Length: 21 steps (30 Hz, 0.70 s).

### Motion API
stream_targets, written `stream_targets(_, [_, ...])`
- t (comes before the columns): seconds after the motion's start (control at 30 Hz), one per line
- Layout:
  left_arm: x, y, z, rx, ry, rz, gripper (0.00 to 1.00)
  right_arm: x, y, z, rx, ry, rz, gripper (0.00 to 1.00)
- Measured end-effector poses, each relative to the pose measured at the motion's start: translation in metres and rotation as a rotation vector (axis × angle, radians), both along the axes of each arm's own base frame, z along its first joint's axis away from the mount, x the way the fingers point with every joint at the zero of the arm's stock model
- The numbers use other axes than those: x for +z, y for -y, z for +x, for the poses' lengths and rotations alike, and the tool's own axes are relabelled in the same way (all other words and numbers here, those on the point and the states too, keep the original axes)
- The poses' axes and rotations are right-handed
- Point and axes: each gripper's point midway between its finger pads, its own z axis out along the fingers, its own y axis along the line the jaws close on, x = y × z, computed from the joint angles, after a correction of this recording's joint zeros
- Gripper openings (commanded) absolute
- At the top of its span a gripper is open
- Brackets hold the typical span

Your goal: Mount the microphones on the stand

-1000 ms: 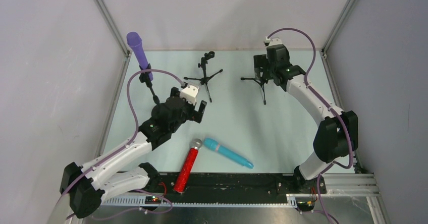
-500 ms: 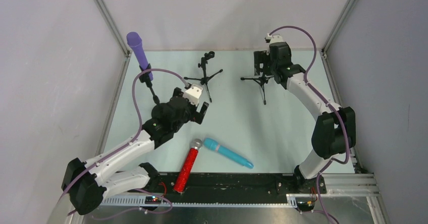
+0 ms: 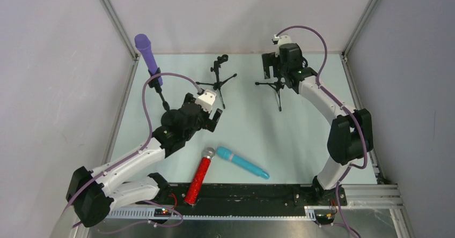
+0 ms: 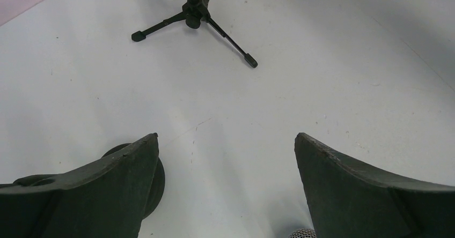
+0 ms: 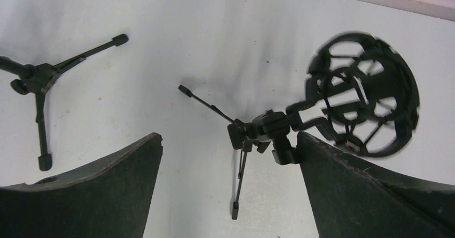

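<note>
The purple microphone point(image 3: 146, 52) stands clipped in the left stand point(image 3: 159, 91). On the table near the front lie the red microphone point(image 3: 198, 180) and the teal microphone point(image 3: 242, 163), heads close together. My left gripper point(image 3: 212, 114) point(image 4: 225, 141) is open above bare table; the red microphone's mesh head point(image 4: 301, 233) peeks in by its right finger. My right gripper point(image 3: 271, 67) point(image 5: 228, 139) is open over the right tripod stand point(image 3: 278, 88), whose ring-shaped holder point(image 5: 365, 96) lies beside the right finger. The middle tripod stand point(image 3: 217, 77) point(image 4: 196, 10) holds nothing.
A round black base point(image 4: 156, 176) shows behind my left gripper's left finger. The middle tripod's legs point(image 5: 37, 80) spread at the left of the right wrist view. Metal frame posts point(image 3: 115, 21) and grey walls close in the table's back and sides.
My right gripper has moved left and a little farther back, over the right tripod stand. The left arm has shifted only slightly. Both grippers stay open.
</note>
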Motion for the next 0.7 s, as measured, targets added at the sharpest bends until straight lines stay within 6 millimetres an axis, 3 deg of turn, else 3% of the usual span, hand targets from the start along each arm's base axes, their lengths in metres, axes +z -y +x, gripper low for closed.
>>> stream_targets(0.23, [0.001,0.000,0.000,0.002,0.003,0.001,1.00,0.009,-0.012,-0.007,0.014,0.015,-0.003,0.99])
stream_targets(0.47, [0.007,-0.001,-0.001,0.005,0.019,-0.010,1.00,0.036,0.002,-0.021,-0.073,0.048,0.019,0.99])
stream_targets(0.7, [0.007,0.000,-0.002,0.004,0.021,-0.009,1.00,0.023,-0.001,-0.036,-0.086,-0.033,0.062,0.98])
